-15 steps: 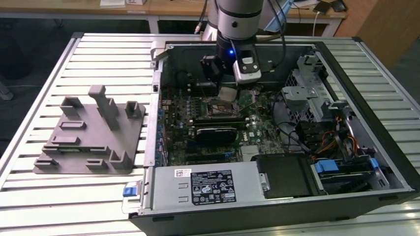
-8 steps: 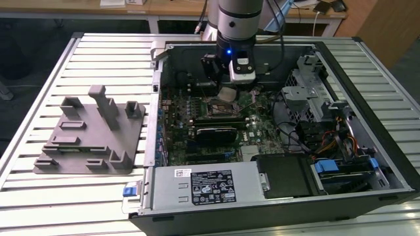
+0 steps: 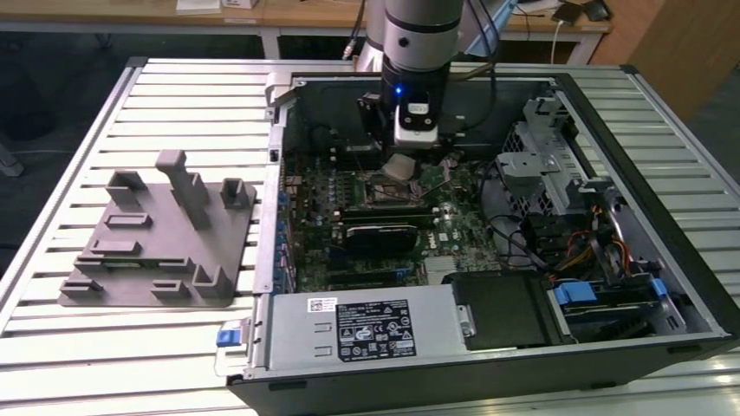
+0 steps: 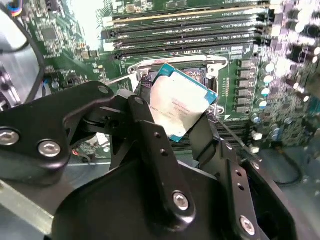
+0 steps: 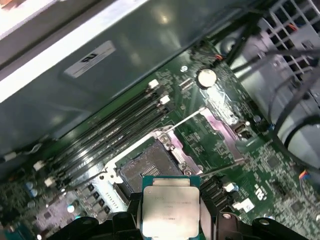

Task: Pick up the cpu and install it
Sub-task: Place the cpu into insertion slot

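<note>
Clamping the cpu (image 5: 170,212) by opposite edges in the gripper (image 4: 175,125); holding it just above the open socket (image 5: 147,167) on the motherboard (image 5: 250,165), apart from it; judging the pickup as done; counting the seating into the socket as not yet done.

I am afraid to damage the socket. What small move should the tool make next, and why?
Probably turn the chip until its edges run along those of the open socket, before any lowering. The tool grips it by two edges, and in both wrist views it sits turned against the socket frame.
</note>
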### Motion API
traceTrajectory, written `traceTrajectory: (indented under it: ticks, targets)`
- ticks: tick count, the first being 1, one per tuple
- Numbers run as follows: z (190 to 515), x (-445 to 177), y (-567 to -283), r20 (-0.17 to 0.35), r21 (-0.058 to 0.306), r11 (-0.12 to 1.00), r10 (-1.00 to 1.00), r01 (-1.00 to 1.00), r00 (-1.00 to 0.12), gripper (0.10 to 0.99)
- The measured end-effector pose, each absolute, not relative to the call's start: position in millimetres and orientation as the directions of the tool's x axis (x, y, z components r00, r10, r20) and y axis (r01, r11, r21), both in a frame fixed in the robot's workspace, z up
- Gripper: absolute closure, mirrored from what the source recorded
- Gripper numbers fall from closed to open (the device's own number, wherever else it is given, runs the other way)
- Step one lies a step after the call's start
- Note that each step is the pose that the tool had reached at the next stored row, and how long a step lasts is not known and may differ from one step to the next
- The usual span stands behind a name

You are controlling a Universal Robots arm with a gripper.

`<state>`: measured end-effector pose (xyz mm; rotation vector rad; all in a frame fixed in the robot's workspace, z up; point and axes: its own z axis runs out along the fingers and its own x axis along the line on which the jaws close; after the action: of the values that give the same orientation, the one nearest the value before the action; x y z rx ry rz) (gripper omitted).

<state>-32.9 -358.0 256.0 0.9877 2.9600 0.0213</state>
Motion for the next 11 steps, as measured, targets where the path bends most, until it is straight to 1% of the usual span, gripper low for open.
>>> traceTrajectory:
  ticks: [11]
  targets:
    - [254.9, -32.9, -358.0, -0.016, 0.02, 0.664, 0.748, 0.748, -0.664, 0.541]
